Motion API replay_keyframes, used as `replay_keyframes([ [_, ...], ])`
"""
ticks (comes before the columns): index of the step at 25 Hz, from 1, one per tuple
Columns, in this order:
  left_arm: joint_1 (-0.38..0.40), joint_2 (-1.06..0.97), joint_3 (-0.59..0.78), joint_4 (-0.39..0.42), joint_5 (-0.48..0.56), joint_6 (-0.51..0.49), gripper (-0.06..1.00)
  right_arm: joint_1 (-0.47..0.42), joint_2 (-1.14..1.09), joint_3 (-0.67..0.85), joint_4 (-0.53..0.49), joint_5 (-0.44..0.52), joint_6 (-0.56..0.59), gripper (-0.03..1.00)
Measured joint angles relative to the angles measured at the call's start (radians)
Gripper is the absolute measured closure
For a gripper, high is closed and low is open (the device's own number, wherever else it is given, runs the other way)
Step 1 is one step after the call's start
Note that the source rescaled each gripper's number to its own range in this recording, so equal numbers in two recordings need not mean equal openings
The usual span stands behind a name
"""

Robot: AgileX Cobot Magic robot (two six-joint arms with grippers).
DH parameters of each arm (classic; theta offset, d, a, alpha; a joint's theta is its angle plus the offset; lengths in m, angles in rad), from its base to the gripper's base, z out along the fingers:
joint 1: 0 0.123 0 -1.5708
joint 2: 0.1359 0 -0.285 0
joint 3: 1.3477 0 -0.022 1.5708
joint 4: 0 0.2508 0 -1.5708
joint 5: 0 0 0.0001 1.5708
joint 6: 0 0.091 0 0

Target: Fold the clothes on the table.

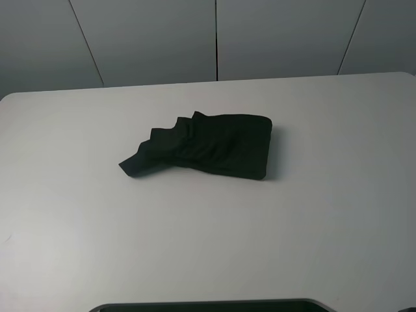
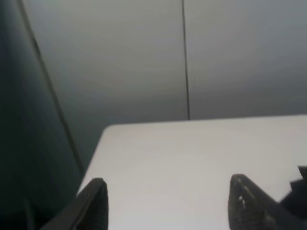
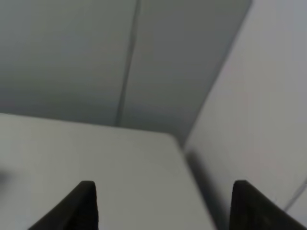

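I see the shirt (image 1: 211, 146) folded mid-bench (image 1: 325, 214); both my left tool (image 2: 168, 199) and right tool (image 3: 165, 201) gape wide, empty.

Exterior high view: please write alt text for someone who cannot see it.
A black T-shirt, folded into a compact bundle with stepped layers at its left end, lies near the middle of a white table. No arms or grippers appear; grey wall panels stand behind.
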Motion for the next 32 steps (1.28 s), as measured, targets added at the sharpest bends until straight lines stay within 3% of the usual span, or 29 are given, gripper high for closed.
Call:
replay_keyframes([
  [4, 0.000, -0.040, 0.138, -0.020, 0.002, 0.000, 0.25, 0.000, 0.001, 0.174, 0.158, -0.027, 0.002, 0.18],
  [8, 0.000, -0.060, 0.257, -0.020, 0.004, 0.000, 0.24, 0.000, 0.003, 0.331, 0.195, -0.065, 0.004, 0.12],
  [14, 0.000, -0.060, 0.381, -0.024, -0.049, -0.021, 0.21, 0.000, 0.003, 0.372, 0.170, -0.112, 0.006, 0.12],
  [23, 0.000, -0.060, 0.423, -0.003, -0.138, -0.054, 0.07, 0.000, 0.001, 0.372, 0.115, -0.119, 0.047, 0.07],
  [32, 0.000, -0.060, 0.423, -0.086, -0.138, -0.069, 0.06, 0.000, 0.000, 0.372, 0.084, -0.121, 0.099, 0.06],
])
